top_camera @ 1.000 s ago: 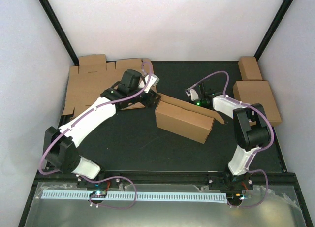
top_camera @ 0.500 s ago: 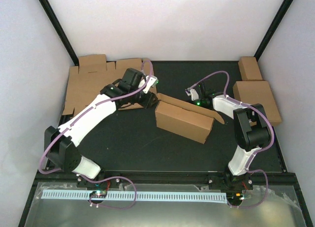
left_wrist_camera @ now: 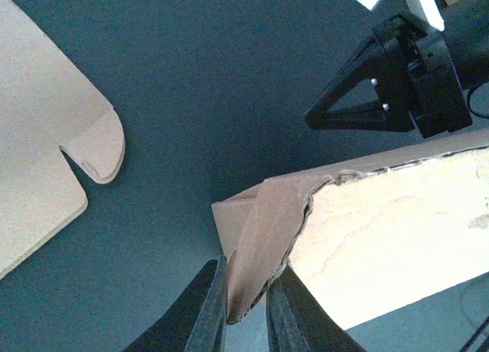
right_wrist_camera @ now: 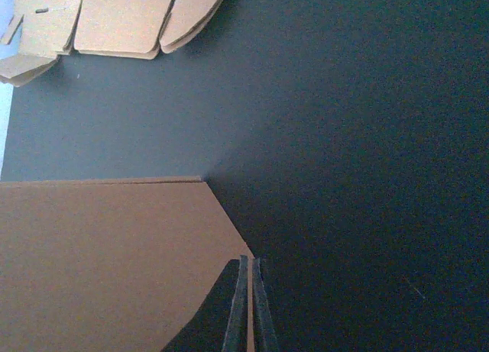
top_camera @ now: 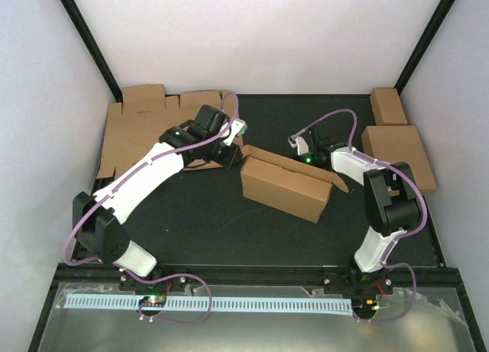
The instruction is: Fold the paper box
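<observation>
1. Top external view: the paper box (top_camera: pixel 286 188) sits half-formed at the middle of the black mat (top_camera: pixel 206 222), a low oblong with one long flap lying open on the mat's far side.
2. The left gripper (top_camera: pixel 231 152) is at the box end nearer the mat's left edge. The right gripper (top_camera: pixel 299 148) is at the open flap's far edge, towards the mat's back.
3. A stack of flat cardboard sheets (top_camera: pixel 134 134) covers the mat's far left corner. A small folded box (top_camera: pixel 388 105) and a larger folded box (top_camera: pixel 397 150) lie along the mat's right edge.
4. Left wrist view: the left gripper (left_wrist_camera: pixel 248 269) has its jaws drawn narrow onto a doubled-over corner flap of the paper box (left_wrist_camera: pixel 382 222), one of its fingers (left_wrist_camera: pixel 205 314) on each face of the fold.
5. The right gripper (left_wrist_camera: pixel 321 117) shows dark above the box's torn-looking edge. A flat sheet (left_wrist_camera: pixel 38 169) with a rounded tab lies on the mat's left side.
6. Right wrist view: the right gripper (right_wrist_camera: pixel 247 264) has its jaws closed to a slit, and the slanted edge of the box flap (right_wrist_camera: pixel 99 260) runs into that slit.
7. The flat sheets (right_wrist_camera: pixel 114 16) show at the mat's far corner.
</observation>
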Action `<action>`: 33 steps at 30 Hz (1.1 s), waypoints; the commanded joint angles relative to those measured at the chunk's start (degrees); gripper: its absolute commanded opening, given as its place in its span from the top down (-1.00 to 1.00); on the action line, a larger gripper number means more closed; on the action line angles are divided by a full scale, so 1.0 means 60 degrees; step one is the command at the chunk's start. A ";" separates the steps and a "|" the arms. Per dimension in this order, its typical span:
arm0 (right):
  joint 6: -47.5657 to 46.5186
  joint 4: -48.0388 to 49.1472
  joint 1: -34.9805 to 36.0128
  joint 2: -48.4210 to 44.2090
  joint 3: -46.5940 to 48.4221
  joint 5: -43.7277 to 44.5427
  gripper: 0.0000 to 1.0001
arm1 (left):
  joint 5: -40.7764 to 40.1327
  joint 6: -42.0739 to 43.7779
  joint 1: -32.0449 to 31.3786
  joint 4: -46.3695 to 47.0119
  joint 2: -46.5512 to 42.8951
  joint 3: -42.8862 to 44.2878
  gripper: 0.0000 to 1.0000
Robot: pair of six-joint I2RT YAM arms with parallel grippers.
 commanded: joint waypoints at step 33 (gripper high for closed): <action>0.0117 -0.0030 -0.0037 -0.0722 -0.0167 0.0095 0.93 | -0.0085 -0.2837 -0.0516 0.1042 -0.1286 -0.2081 0.94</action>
